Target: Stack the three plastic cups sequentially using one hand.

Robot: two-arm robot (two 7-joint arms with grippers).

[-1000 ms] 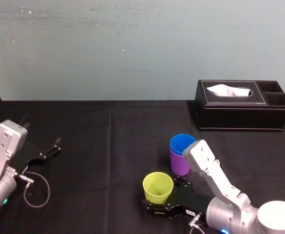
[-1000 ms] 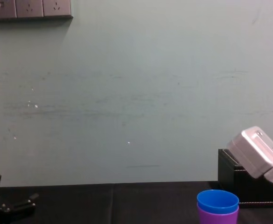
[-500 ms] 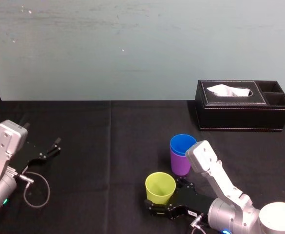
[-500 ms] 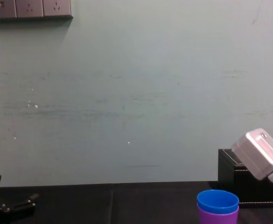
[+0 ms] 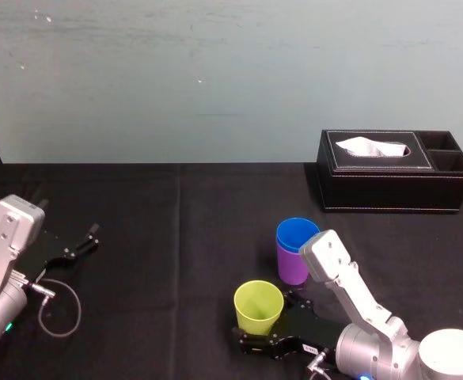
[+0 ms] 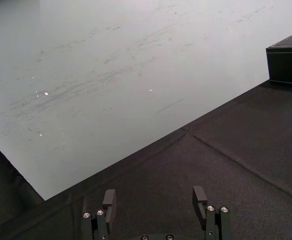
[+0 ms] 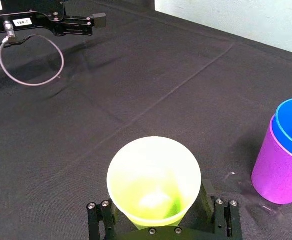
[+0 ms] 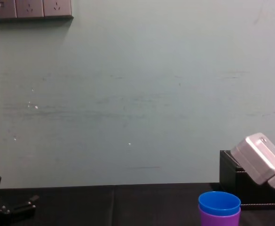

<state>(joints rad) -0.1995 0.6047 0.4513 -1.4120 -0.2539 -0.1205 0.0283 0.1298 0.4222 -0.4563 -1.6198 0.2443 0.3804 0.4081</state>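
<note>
The yellow-green cup [image 5: 258, 305] stands upright near the table's front, between the fingers of my right gripper [image 5: 267, 318]. In the right wrist view this cup [image 7: 154, 176] nearly fills the open right gripper [image 7: 160, 214], with a finger close on each side. To its right and farther back, the blue cup [image 5: 297, 234] sits nested inside the purple cup [image 5: 293, 269]; both also show in the chest view, blue cup [image 8: 219, 203] in purple cup [image 8: 217, 219]. My left gripper [image 6: 154, 198] hovers open above the cloth at the far left, holding nothing.
A black leather tissue box [image 5: 393, 170] stands at the back right by the wall. A grey cable loop [image 5: 57, 310] lies beside the left arm. Black cloth [image 5: 176, 237] covers the table, bare between the two arms.
The right gripper and the yellow-green cup between its fingers shifted a little right, then slightly back left. The nested cups and the left arm have not moved.
</note>
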